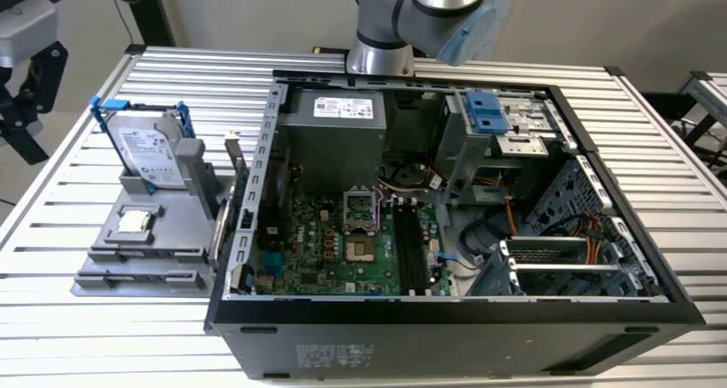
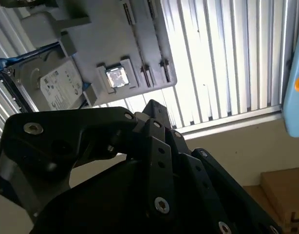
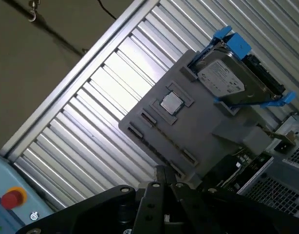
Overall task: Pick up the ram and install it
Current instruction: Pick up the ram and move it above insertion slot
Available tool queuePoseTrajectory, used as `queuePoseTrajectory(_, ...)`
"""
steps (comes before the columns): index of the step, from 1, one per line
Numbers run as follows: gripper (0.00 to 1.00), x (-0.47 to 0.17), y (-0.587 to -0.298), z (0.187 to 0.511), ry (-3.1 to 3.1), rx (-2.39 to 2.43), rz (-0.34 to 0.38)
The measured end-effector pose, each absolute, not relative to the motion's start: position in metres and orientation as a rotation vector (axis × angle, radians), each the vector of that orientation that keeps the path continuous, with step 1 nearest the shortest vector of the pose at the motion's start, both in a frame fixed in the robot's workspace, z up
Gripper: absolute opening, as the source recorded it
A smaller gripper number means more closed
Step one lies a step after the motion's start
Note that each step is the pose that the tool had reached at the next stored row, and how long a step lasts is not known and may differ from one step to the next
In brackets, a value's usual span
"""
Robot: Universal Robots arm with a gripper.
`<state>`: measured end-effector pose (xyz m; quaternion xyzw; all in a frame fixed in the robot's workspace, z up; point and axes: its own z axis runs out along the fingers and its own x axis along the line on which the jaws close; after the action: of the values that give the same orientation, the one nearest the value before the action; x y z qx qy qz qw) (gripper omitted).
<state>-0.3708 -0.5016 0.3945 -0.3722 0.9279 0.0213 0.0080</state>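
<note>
Gripper: we see its black linkage [image 2: 140,146] in both wrist views [image 3: 159,204]. It is closed.
Arm: in the exterior view the arm [image 1: 437,9] is at the left edge, beside the grey holder.
Ram: we make out the ram [image 1: 234,156] as a thin dark stick in the long low slots of the grey holder, at the end away from the hard drive. It is well apart from the gripper and not in its grasp.
Grey holder: the grey holder [image 3: 198,131] lies out ahead of the gripper on the slatted table [image 1: 68,320], apart from it.
Hard drive: the silver hard drive [image 3: 227,80] with its blue bracket leans upright in the holder.
Processor: the small square processor chip [image 3: 171,103] sits flat in a recess of the holder, nearer the gripper than the drive is.
Computer case: the computer case [image 1: 455,307] lies open, showing its motherboard [image 1: 329,243] and its long dark memory slots [image 1: 411,243].
</note>
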Motion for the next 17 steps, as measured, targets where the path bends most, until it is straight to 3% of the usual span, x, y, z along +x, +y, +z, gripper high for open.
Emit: queuePoseTrajectory(17, 0.00, -0.3707, -0.5016, 0.3945, 2.689, -1.586, 0.063)
